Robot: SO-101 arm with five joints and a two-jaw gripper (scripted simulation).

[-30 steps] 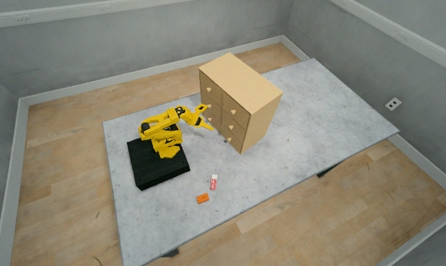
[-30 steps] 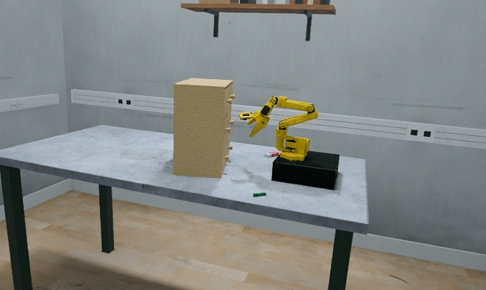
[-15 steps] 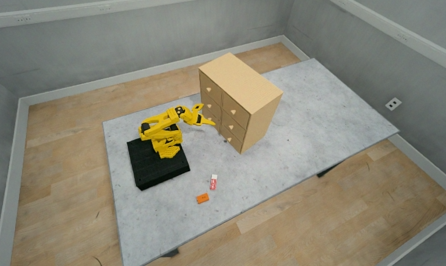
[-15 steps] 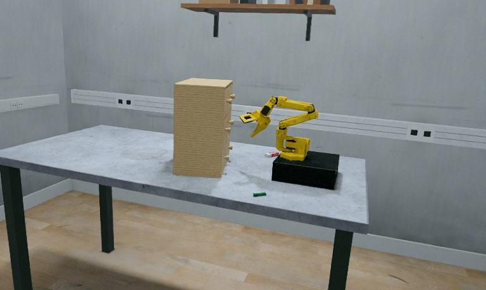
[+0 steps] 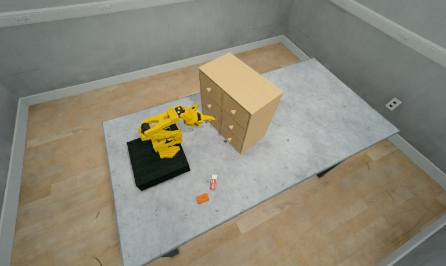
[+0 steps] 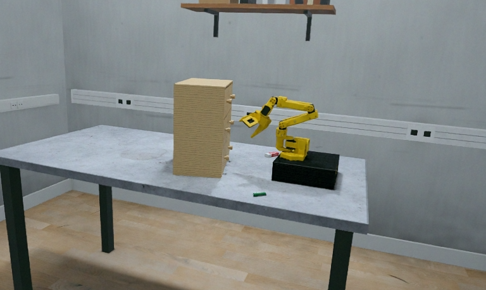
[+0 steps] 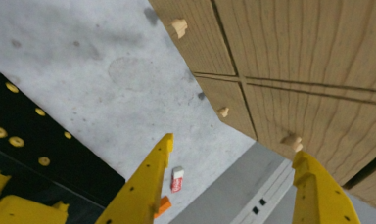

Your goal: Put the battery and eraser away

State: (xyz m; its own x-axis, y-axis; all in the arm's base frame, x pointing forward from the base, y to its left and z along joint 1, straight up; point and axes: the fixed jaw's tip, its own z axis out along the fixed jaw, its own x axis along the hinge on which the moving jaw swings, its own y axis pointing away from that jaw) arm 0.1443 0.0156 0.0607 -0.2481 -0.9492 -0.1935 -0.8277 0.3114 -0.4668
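Observation:
The wooden chest (image 5: 243, 82) (image 6: 202, 129) (image 7: 304, 33) has six drawers, with no drawer visibly pulled out. The bottom row's right knob (image 5: 229, 139) (image 7: 223, 112) shows; its left knob (image 6: 226, 157) (image 7: 179, 27) is hidden in the top view. My gripper (image 5: 206, 112) (image 6: 246, 128) (image 7: 234, 144) is partly open and empty, rolled over, in front of the chest at about middle-row height. The eraser (image 5: 213, 182) (image 6: 271, 154) (image 7: 177, 179), white with a red sleeve, lies on the table. The green AAA battery (image 6: 259, 194) lies on the table's other side, hidden in the other views.
An orange block (image 5: 202, 198) (image 7: 163, 205) lies near the eraser. The arm's black base (image 5: 157, 168) (image 6: 304, 176) stands on the grey table (image 5: 295, 118) (image 6: 118, 157), facing the drawer fronts. The middle row's right knob (image 5: 231, 126) (image 7: 292, 142) sticks out beside one fingertip in the wrist view.

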